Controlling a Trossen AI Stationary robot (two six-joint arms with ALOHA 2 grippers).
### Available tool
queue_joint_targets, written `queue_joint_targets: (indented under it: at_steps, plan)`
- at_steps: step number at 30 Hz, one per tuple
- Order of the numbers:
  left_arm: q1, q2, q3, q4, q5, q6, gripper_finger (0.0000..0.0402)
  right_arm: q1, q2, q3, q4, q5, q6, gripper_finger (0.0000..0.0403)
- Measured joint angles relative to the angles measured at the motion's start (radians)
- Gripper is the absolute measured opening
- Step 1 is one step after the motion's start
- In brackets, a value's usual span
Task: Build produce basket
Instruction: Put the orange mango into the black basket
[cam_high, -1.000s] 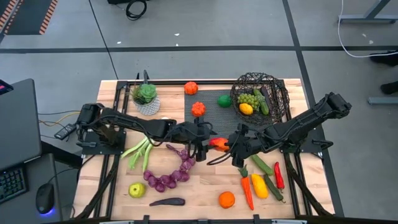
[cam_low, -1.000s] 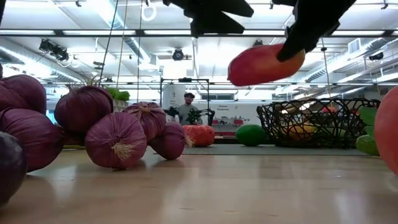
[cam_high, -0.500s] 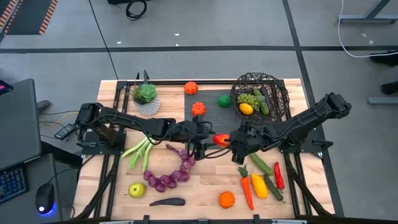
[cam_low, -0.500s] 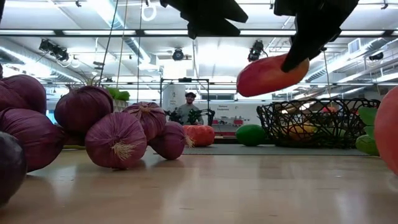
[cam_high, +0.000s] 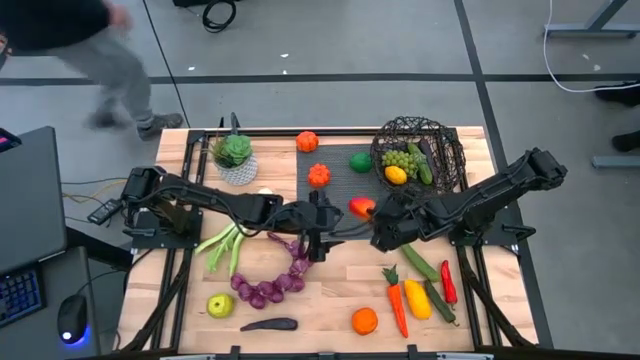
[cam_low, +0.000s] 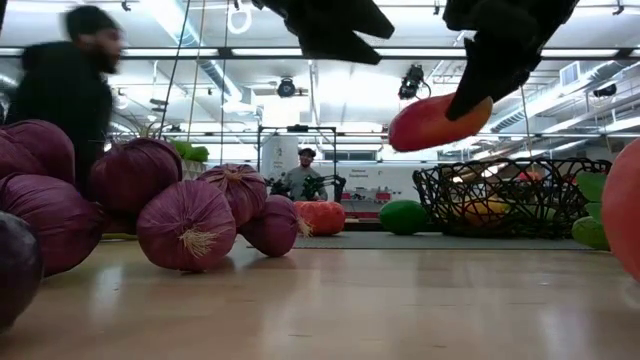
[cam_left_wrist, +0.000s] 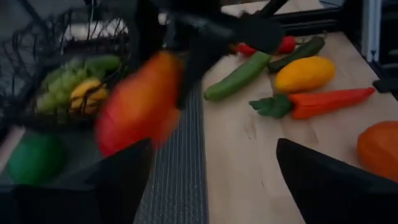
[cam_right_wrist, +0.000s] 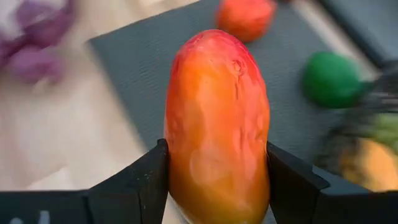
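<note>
From above: right gripper clamped on a red-orange mango, held over the edge of the dark mat; wire mesh basket up and to the right of it, close by, already holding green grapes, a lemon and a cucumber. Left gripper just to the other side of the mango, above the string of purple onions. Scattered below the right gripper: carrot, yellow pepper, red chilli, orange. Person walking past the far table corner. From table height: mango lifted clear of the surface, pinched from above by the dark right gripper; basket beyond and lower, purple onions to the side, person blurred behind them. From the left wrist: left gripper spread wide with nothing between its fingers, blurred mango ahead in the other arm's grip, basket behind it. From the right wrist: mango upright between both fingers, pressed tight on each flank, over the mat.
</note>
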Motion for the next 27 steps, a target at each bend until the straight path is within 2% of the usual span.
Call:
queue_joint_targets:
  at_steps: [5,9,13,19,27]
  plan:
    - [0.001,0.0,0.0,-0.067,-0.001,-0.15,0.0352,-0.026,-0.036,0.001,-0.076,0.188,0.108,0.0225]
    - [0.004,0.001,0.0,-0.115,-0.005,-0.18,0.0352,-0.066,-0.059,0.001,-0.203,0.285,0.217,0.0225]
    - [0.025,0.001,0.0,-0.115,-0.051,-0.206,0.0352,-0.12,-0.059,0.001,-0.361,0.278,0.303,0.0225]
    - [0.078,0.001,0.0,-0.145,-0.054,-0.258,0.0352,-0.184,-0.049,0.001,-0.583,0.282,0.421,0.0225]
    - [0.185,0.001,-0.001,-0.223,-0.084,-0.259,0.0352,-0.254,-0.049,-0.071,-0.633,0.295,0.41,0.0225]
